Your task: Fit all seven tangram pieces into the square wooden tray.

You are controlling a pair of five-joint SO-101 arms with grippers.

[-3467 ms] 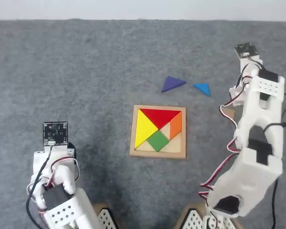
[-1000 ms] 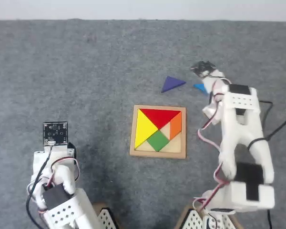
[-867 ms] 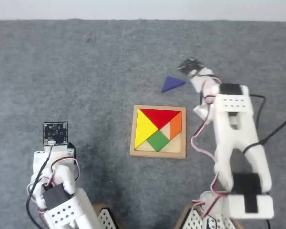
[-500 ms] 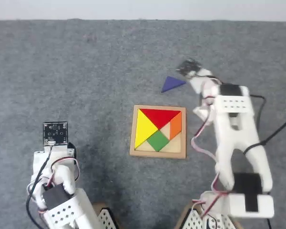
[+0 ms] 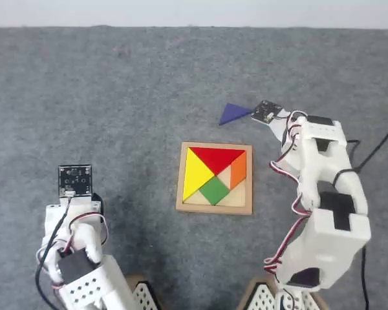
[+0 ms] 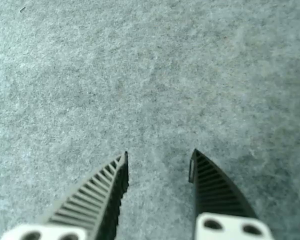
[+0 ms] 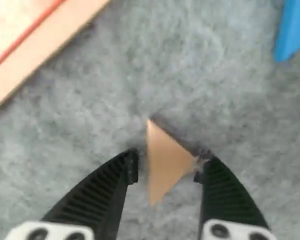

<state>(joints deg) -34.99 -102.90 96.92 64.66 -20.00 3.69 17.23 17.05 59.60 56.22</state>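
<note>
Near left corner of grey felt worktop (image 5: 116, 97): left gripper (image 6: 158, 162), jaws wide apart, nothing between them, bare felt beneath.

Middle of worktop, toward near edge: square wooden tray (image 5: 214, 210), four pieces seated. Along far edge, large red triangle (image 5: 215, 158); along left edge, large yellow triangle (image 5: 194, 175); at middle of near side, green square (image 5: 215, 190) set cornerwise; against right edge, orange parallelogram (image 5: 238, 169). Bare wood showing in near corners and between green and orange; exact outline of gaps hard to judge.

Just beyond tray's far right corner: right gripper (image 7: 165, 162), jaws parted astride small pale wooden triangle (image 7: 166, 157). One finger at piece's edge, sliver of felt beside the other; firm hold or none, impossible to tell. In high view, gripper and pale piece covered by arm's own wrist.

Near it, farther out: small blue wooden piece (image 7: 292, 30), cut off by edge of right wrist view, outline incomplete.

Farthest: purple wooden triangle (image 5: 233, 113), flat on felt, apart from tray, beyond its far edge, just beside right arm's wrist.
</note>
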